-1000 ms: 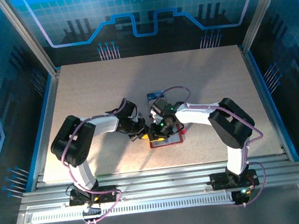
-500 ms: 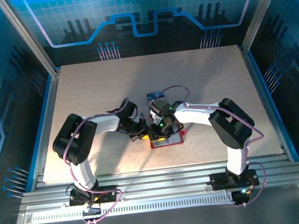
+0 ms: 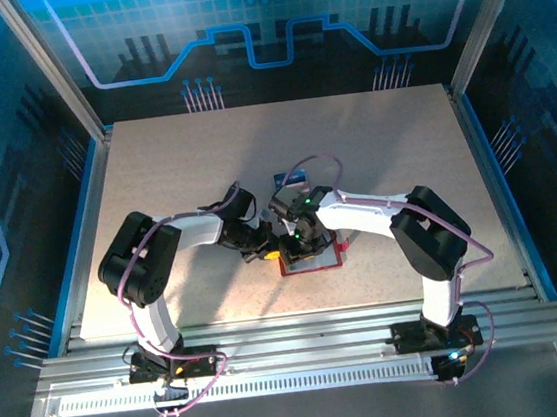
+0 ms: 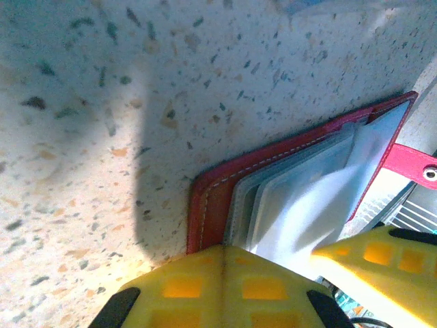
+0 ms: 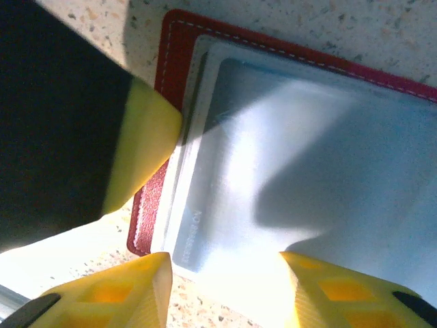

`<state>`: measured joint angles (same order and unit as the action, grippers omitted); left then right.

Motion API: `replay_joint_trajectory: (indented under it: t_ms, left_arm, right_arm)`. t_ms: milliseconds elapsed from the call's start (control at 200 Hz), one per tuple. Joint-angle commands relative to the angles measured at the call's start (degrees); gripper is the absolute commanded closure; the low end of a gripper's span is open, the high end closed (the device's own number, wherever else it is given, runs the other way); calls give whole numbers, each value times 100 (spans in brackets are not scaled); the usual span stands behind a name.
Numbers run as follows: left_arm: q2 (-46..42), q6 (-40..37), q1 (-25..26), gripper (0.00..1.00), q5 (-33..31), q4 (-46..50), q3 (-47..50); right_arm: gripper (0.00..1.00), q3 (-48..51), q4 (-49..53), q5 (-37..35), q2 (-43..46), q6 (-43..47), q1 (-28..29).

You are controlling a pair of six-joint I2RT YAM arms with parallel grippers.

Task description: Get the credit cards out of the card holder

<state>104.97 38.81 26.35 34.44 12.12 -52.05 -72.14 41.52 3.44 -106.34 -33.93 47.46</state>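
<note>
Centrally, we see the card holder [image 3: 315, 261] lying open on the surface [image 3: 154, 172]; our left tool [image 4: 222, 263] is closed at its red edge, our right tool [image 5: 225, 273] spread open over the pale pockets [image 5: 307, 150]. We judge the cards [image 3: 292, 178] thin, stiff, slick: pinch an exposed edge.

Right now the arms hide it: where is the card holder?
The red card holder lies open on the table, top view near-centre, where the left arm and right arm meet.
</note>
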Motion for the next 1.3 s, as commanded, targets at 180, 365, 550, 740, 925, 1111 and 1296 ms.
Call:
replay_joint_trajectory:
  t_ms: [180,365,550,740,925,1111,1296]
  left_arm:
    - [218,-84,30,100,-245,757,309]
    - [143,-75,36,100,-275,778,344]
    - [138,-68,37,100,-310,798,334]
    - [129,-77,44,100,-313,832,309]
    - [103,-78,46,100,-317,852,319]
    - [87,-75,46,100,-334,858,316]
    - [68,-62,46,100,-366,862,327]
  right_arm:
    - [48,-640,1216,-1265,-191,258,373]
    - [63,-387,627,-735,227,156,351]
    - [80,678,-1171,1119,596,-527,-229]
    - [81,983,-1888,1542,422,-998,-442]
    - [82,1017,-2135,1611,271,-1217,-544]
    - [86,1101,-2323,1713,59,-1326,-659]
    - [87,1123,-2224,1583,-67,-1236,-678]
